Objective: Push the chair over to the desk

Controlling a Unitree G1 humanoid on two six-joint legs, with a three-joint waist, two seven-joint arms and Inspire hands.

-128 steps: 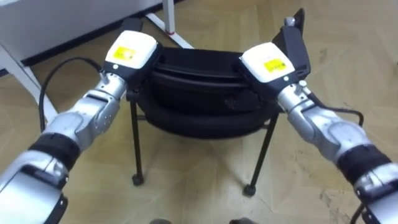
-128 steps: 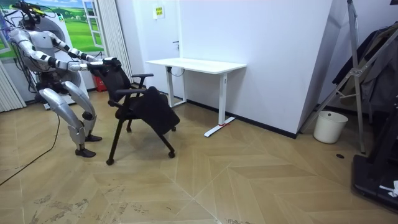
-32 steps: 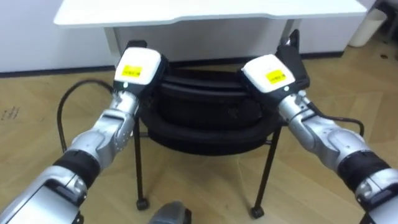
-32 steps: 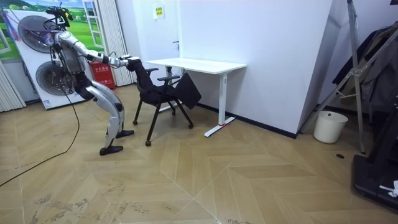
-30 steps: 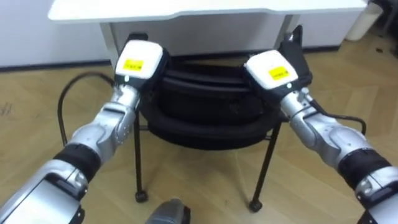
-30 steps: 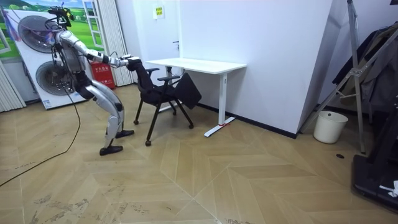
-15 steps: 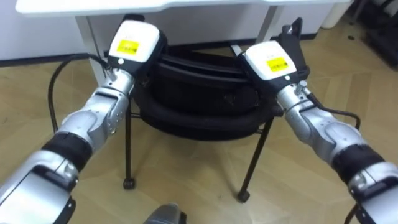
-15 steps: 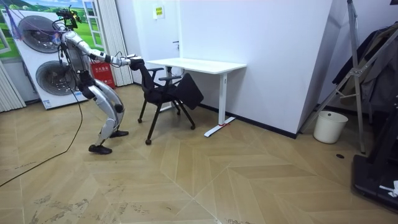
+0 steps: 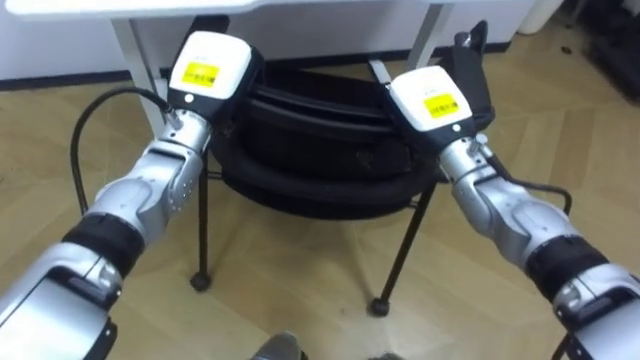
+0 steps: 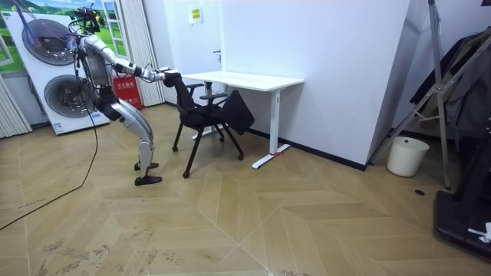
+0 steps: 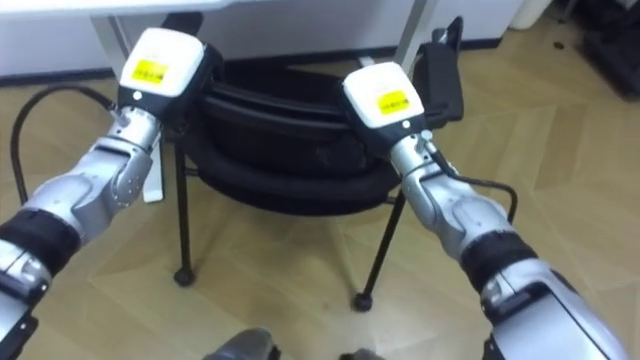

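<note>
My left robot hand (image 9: 208,66) and right robot hand (image 9: 431,98) press the chair (image 9: 322,152), grip hidden; a crooked shove could ram the desk (image 10: 244,79).

Both eye views look steeply down from the robot's head, close over the black chair (image 9: 320,160) at the white table's (image 9: 330,8) near edge. The room view stands well off, side-on, sharing chair and table.

I have both arms stretched straight out ahead, near shoulder height in the room view. My left hand (image 9: 208,68) and right hand (image 9: 432,100) are level with each other, set apart, backs turned up. My body leans forward, feet staggered.
</note>
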